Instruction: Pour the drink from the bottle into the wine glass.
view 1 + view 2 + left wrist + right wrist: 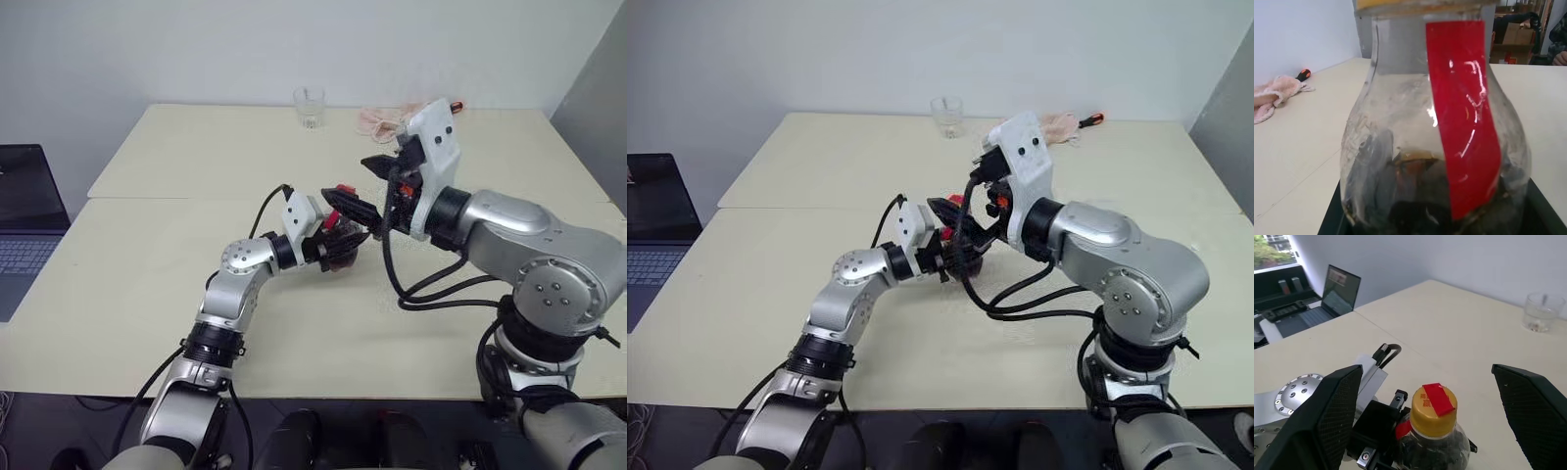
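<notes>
Office (pale tables, open laptop)

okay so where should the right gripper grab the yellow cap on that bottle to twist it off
Grip the yellow cap around its ridged side wall, coming in from the side. The bottle stands upright in the left gripper, and the open right gripper reaches across with a finger on either side of the cap.

Bare table around bottle; tumbler well apart.

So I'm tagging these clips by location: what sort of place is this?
Probably an office or lab: pale tables pushed together, an open laptop at one side, cardboard boxes on shelving behind.
</notes>
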